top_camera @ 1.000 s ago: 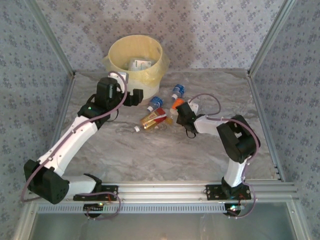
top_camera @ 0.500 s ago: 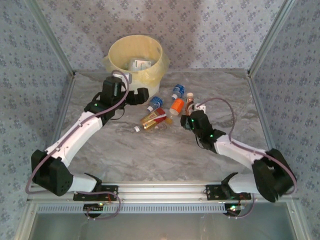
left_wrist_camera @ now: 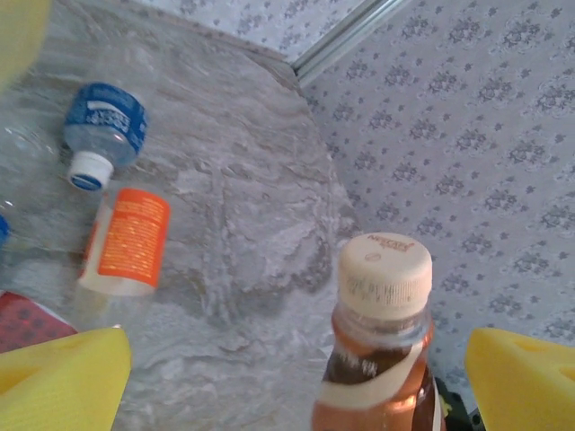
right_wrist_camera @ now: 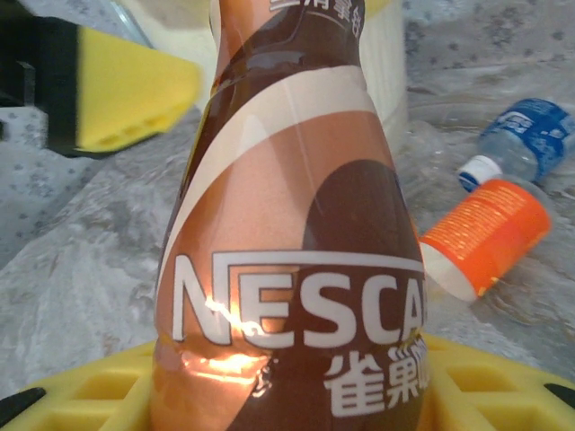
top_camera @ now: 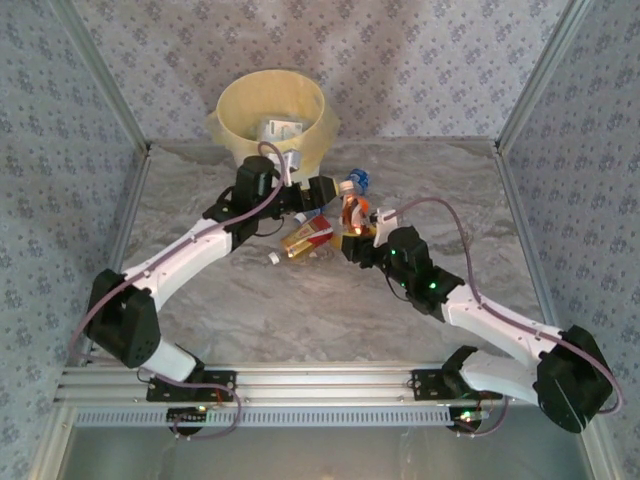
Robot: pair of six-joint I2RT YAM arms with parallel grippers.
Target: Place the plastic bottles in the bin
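Brown-labelled bottle (right_wrist_camera: pixel 287 224) stands upright near the bin (top_camera: pixel 236 120), pinched low by the right tool (top_camera: pixel 358 238); the left tool (top_camera: pixel 322 196), spread wide around its cap (left_wrist_camera: pixel 386 269), should centre there before closing.

K: Right wrist view. The brown coffee bottle (right_wrist_camera: pixel 296 224) runs off the top and bottom edges; cap and base are cut. It hides the middle of the right end effector (right_wrist_camera: pixel 292 395).
M: Noted. The blue-labelled bottle (right_wrist_camera: pixel 530 135) is blurred and clipped at the right edge.
K: Left wrist view. Same bottle is cut below the shoulder. The left end effector (left_wrist_camera: pixel 292 382) has both pads clipped at the lower corners. The red-labelled bottle (left_wrist_camera: pixel 27 323) sits mostly behind one pad. The bin (left_wrist_camera: pixel 18 27) is a yellow blur in the corner.
M: Top view. The white items (top_camera: pixel 280 128) in the bin are too small to identify. The left arm (top_camera: pixel 200 245) covers part of the bottle pile (top_camera: pixel 310 235); count unclear.
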